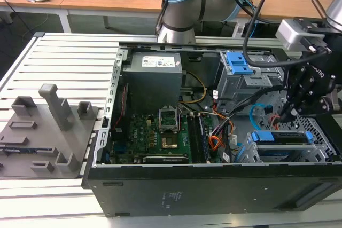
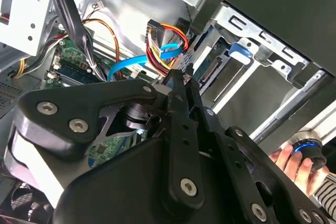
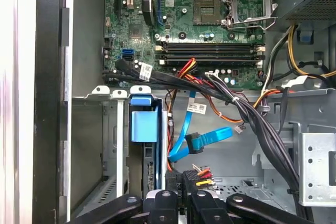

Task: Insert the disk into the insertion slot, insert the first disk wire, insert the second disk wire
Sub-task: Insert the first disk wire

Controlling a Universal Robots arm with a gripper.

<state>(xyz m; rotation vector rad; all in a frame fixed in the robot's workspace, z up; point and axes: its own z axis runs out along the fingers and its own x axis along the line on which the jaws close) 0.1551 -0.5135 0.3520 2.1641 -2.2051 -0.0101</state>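
Open computer case (image 1: 214, 190) with the arm's gripper (image 1: 288, 115) lowered into its drive corner. We see the fingers drawn close together, pinching the small dark plug of the first disk wire (image 3: 202, 174); in both wrist views its red, orange and yellow strands fan out right at the fingertips (image 2: 181, 80). The disk (image 1: 283, 137) sits inside the insertion slot (image 1: 245, 153), just beside the gripper (image 3: 182, 182). In the first wrist view we note the bright blue carrier of the disk (image 3: 144, 127) standing edge-on between the grey walls of the insertion slot (image 3: 113, 145). The second disk wire (image 3: 210, 136) loops free a little beyond the fingertips, its dark plug hanging apart from both the disk and the gripper (image 2: 181, 77). In the second wrist view the same light-blue cable (image 2: 128, 66) curves past the first disk wire (image 2: 157, 53). Farther from the gripper lie the motherboard (image 3: 210, 24) and, in the exterior view, the taller cage (image 1: 238, 86) with its blue latch (image 1: 236, 62). A person's hand (image 2: 294, 163) rests on a blue-ringed knob (image 2: 307, 149) outside the case.
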